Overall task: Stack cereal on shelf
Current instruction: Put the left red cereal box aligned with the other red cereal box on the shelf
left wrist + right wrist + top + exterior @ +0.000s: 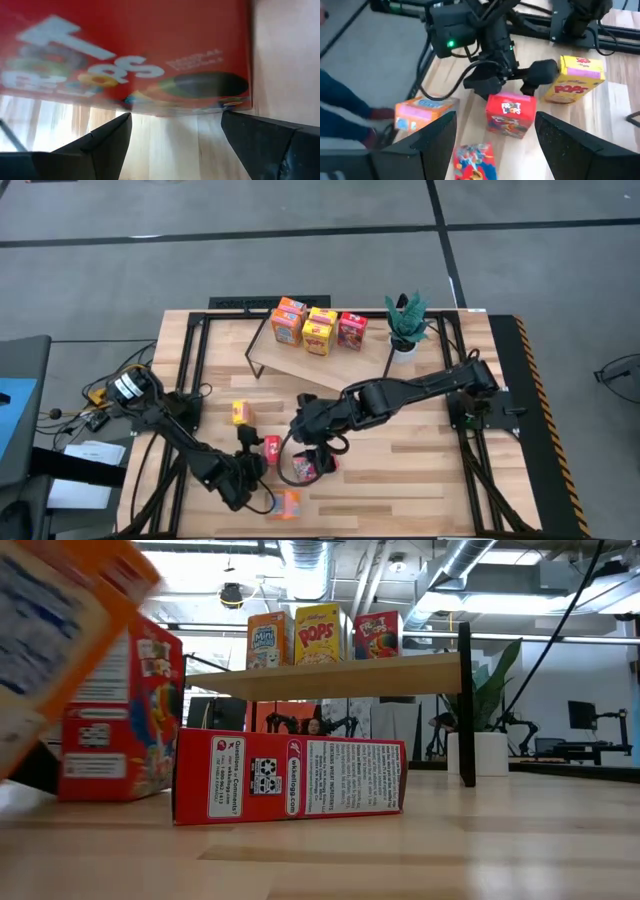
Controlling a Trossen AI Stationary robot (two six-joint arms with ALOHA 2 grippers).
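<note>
Shelf [300,360] at far centre of the counter [420,470], already carrying three upright cereal boxes [318,330] in a row, fronts facing the near side.

Four boxes not yet stacked: a yellow box [240,413] standing left of centre, a red box [271,448] upright, another red box [309,468] lying flat just right of it, an orange box [287,504] at the near edge.

Left gripper [250,448] sits low beside the upright red box, fingers apart, the box still in front of their tips, likely lining up a grasp. Right gripper [312,442] hovers above the flat box, fingers spread, holding nothing.
</note>
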